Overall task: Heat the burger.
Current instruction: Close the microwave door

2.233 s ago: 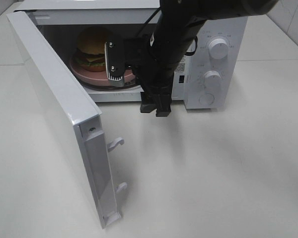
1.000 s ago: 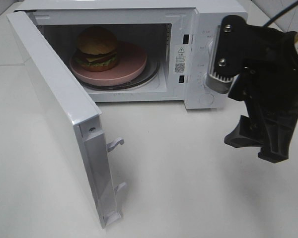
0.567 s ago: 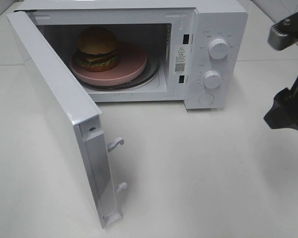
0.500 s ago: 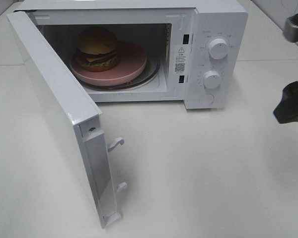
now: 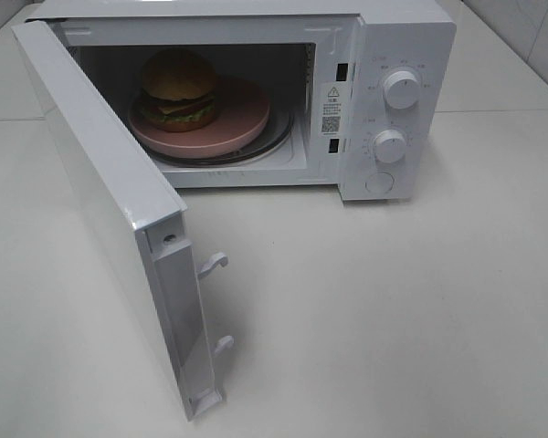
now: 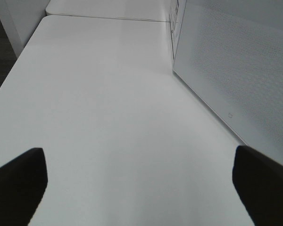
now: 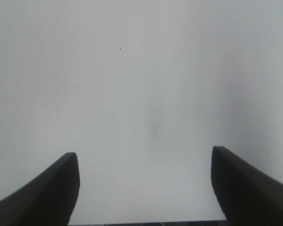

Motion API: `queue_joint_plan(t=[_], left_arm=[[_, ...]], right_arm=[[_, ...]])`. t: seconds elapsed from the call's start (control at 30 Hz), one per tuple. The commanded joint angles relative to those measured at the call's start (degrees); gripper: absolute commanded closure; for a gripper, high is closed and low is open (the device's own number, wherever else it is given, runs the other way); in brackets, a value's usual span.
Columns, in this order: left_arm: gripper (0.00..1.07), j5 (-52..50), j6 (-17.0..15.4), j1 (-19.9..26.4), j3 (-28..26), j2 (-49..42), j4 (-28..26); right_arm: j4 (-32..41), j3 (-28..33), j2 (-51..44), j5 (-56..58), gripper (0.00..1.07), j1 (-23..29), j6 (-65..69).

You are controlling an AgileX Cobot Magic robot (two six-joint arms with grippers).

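The burger (image 5: 177, 88) sits on a pink plate (image 5: 242, 117) inside the white microwave (image 5: 402, 36), towards the left of the cavity. The microwave door (image 5: 100, 196) stands wide open, swung out to the left. Neither arm shows in the exterior high view. In the left wrist view my left gripper (image 6: 139, 181) is open over bare table, with the perforated door panel (image 6: 236, 70) beside it. In the right wrist view my right gripper (image 7: 144, 186) is open above plain white table and has nothing between its fingers.
Two round knobs (image 5: 401, 88) (image 5: 389, 145) and a round button (image 5: 379, 182) are on the microwave's right-hand panel. The door's latch hooks (image 5: 212, 265) stick out from its free edge. White table (image 5: 384, 310) stretches in front and to the right.
My right arm has pulled back from in front of the microwave, moved right and left the exterior high view. The burger, plate and door have stayed put.
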Motion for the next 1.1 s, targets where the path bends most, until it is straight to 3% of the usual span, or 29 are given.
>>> queue_joint_plan(t=[0.03, 0.4, 0.67, 1.1], left_arm=[[0.04, -0.69, 0.00, 0.00, 0.00, -0.92, -0.11], [0.04, -0.69, 0.00, 0.00, 0.00, -0.92, -0.11], [0.04, -0.69, 0.00, 0.00, 0.00, -0.92, -0.11], [0.04, -0.69, 0.00, 0.00, 0.00, -0.92, -0.11]], right_arm=[[1.83, 2.29, -6.59, 2.46, 0.31, -0.40, 0.17], [5.10, 11.46, -35.35, 6.47, 0.31, -0.40, -1.55], [6.93, 13.06, -49.79, 3.72, 0.31, -0.40, -2.12], [6.53, 13.41, -57.18, 3.44, 0.31, -0.29, -1.89]])
